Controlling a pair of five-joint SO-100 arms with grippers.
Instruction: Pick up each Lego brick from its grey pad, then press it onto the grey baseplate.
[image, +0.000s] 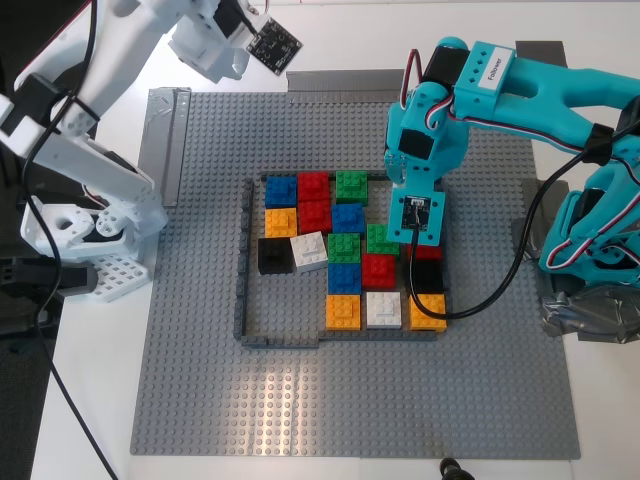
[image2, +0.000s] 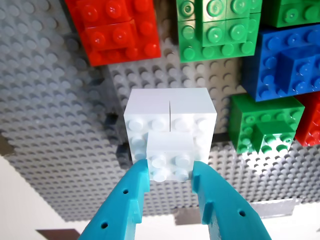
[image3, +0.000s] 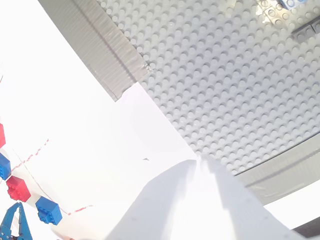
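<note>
First wrist view: my first pincer (image2: 170, 167) is clenched on a white brick (image2: 170, 125). The two teal jaws stand one at each side of the brick's small raised top, and their tips lie against its sides. I cannot tell whether the brick sits on the baseplate (image2: 55, 115) or hangs just above it.

Beyond the pincer the studded plate carries other bricks. A red brick (image2: 117, 32) and a green brick (image2: 215, 30) lie farther out, apart from the white one. A blue brick (image2: 287, 62) and a second green brick (image2: 265, 125) lie off to one side, the green one near the white brick. A strip of white bench (image2: 25, 200) shows past the plate's edge.

In the exterior view the teal arm (image: 430, 150) hangs over the frame (image: 243, 290), and its own wrist hides the jaws. Coloured bricks pack the frame around it. One white piece (image: 383, 308) lies just beside the arm's lower end, and a tilted one (image: 308, 250) lies farther off. I cannot tell which of them, if either, is the brick in my jaws.

My second pincer (image3: 202, 162) belongs to the white arm (image: 90, 130), raised well clear of the bricks at the exterior view's left. Its wrist view is washed out by glare, but the jaws are together. Beyond it lie bare studs and a tape strip (image3: 95, 45).
</note>
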